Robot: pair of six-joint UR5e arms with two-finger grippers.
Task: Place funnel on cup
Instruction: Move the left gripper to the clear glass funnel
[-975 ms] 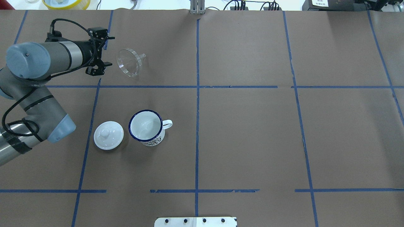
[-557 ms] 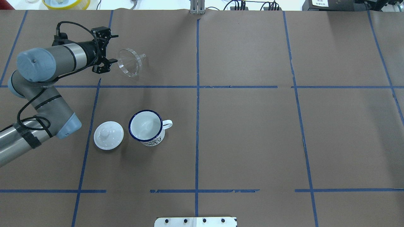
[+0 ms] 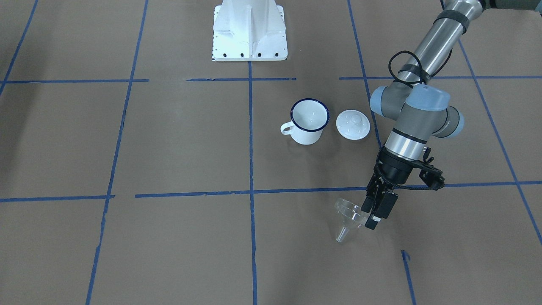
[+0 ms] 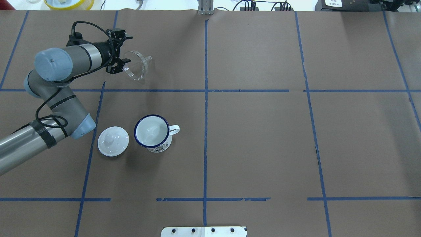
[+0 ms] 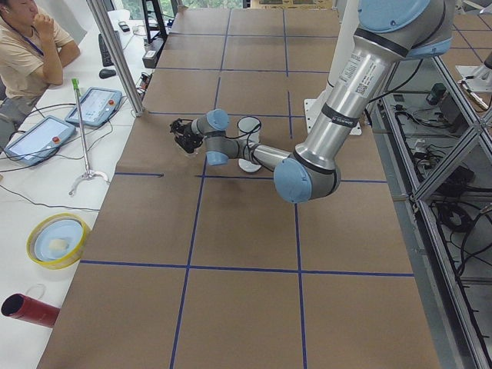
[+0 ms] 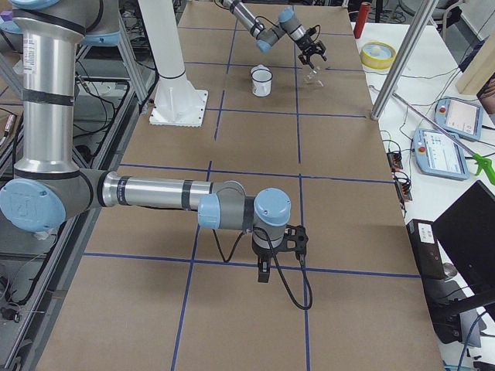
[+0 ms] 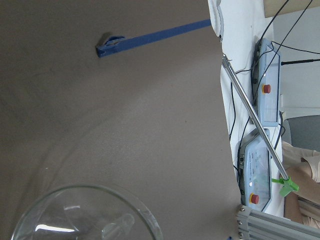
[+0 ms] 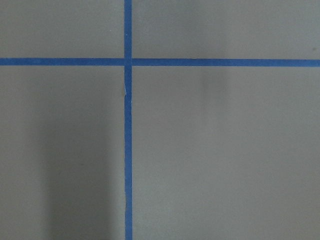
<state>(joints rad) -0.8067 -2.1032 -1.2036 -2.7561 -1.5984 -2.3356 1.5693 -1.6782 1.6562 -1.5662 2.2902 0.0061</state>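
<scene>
The funnel [image 4: 136, 65] lies on its side on the table [image 4: 263, 138], well apart from the upright cup [image 4: 151, 133]. We judge our left pincer [image 4: 128, 49], spread open beside the wide rim, is lined up to grip that edge. The right pincer [image 6: 265, 272] is open and empty.

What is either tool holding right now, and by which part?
Nothing is held. The left tool is open at the wide rim of the small clear funnel, which lies on its side; the right tool shows nothing in it.
</scene>
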